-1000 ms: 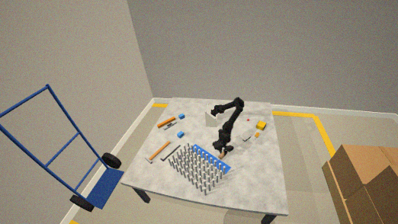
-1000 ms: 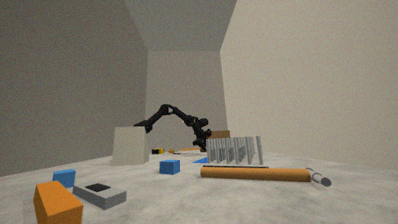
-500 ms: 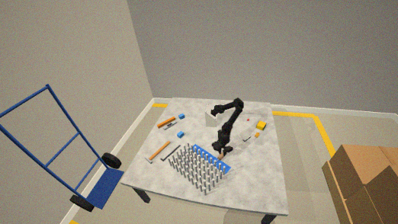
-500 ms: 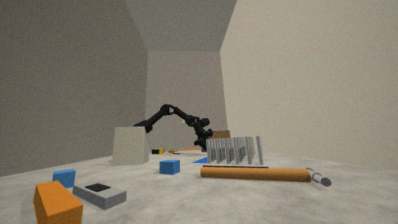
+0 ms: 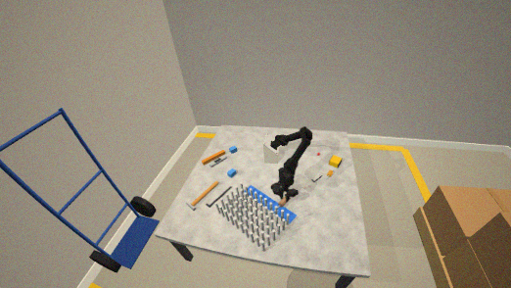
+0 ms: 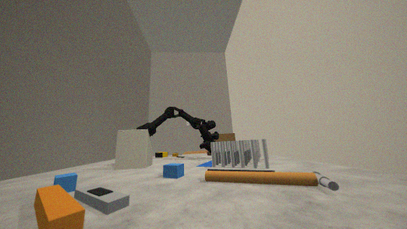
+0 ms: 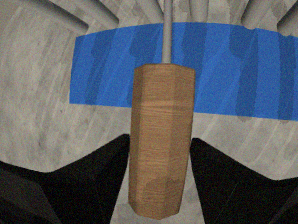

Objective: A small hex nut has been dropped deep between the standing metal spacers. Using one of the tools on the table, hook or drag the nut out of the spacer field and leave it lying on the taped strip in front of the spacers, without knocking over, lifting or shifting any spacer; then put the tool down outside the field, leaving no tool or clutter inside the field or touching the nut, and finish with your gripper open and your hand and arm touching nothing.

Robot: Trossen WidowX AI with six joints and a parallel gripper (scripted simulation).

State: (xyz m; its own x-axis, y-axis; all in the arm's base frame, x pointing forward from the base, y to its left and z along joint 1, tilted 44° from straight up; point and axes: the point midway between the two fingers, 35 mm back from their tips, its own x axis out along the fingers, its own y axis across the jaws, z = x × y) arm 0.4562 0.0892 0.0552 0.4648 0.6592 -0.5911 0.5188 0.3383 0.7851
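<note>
My gripper (image 7: 160, 143) (image 5: 285, 197) is shut on the wooden handle (image 7: 161, 120) of a tool. The tool's thin grey rod (image 7: 168, 35) runs from the handle over the blue taped strip (image 7: 107, 70) (image 5: 289, 214) toward the metal spacers (image 5: 251, 216) (image 6: 239, 153). The spacers stand upright in rows beside the strip. The rod's far end is out of the wrist view, and I cannot tell how deep it reaches. The hex nut is not visible in any view. In the exterior view the spacers partly hide the gripper.
An orange-handled tool (image 5: 205, 194) (image 6: 261, 177) and a thin dark bar (image 5: 219, 196) lie beside the field. Blue blocks (image 5: 231, 172) (image 6: 173, 170), an orange block (image 5: 213, 157) (image 6: 58, 206), a grey device (image 6: 102, 199), a pale box (image 6: 133, 149) and a yellow block (image 5: 335, 161) are on the table.
</note>
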